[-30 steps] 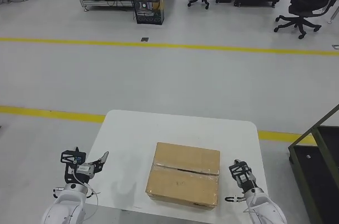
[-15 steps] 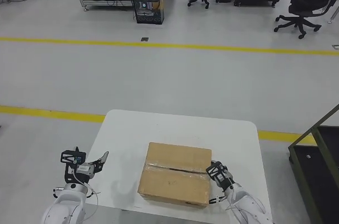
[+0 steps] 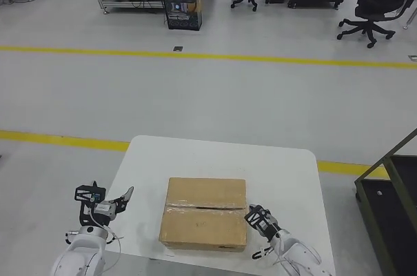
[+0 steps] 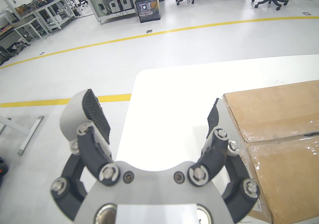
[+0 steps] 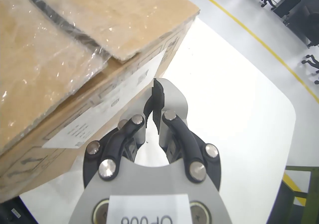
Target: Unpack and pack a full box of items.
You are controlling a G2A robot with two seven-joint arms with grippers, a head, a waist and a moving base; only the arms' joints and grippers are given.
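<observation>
Box: cardboard box (image 3: 203,222) (image 4: 279,135) (image 5: 74,35) lies shut on the white counter (image 3: 284,172) (image 4: 174,85) (image 5: 224,85), toward its 6 o'clock edge. The flaps are down and the centre seam runs from 9 to 3 o'clock under crinkled clear tape (image 5: 37,48). A white label (image 5: 112,100) is stuck to the box's 3 o'clock wall.
Left arm: left arm (image 3: 84,241) is at the counter's 8 o'clock corner, well apart from the box, with its wrist angled toward 2 o'clock.
Left jaws: spread wide and holding nothing. The ribbed fingers (image 4: 96,115) straddle the counter's 9 o'clock edge, one over the floor and the other over the counter near the box's corner.
Right arm: right arm (image 3: 298,255) comes in low from 5 o'clock to the box's 3 o'clock side, with its wrist tilted toward 11 o'clock.
Right jaws: drawn together with nothing between them. The fingers (image 5: 157,100) are hard up against the labelled wall, just above the counter.
Floor: a yellow line (image 3: 208,55) crosses the pale floor at 12 o'clock, and an office chair (image 3: 370,17) stands beyond it at 1 o'clock.
</observation>
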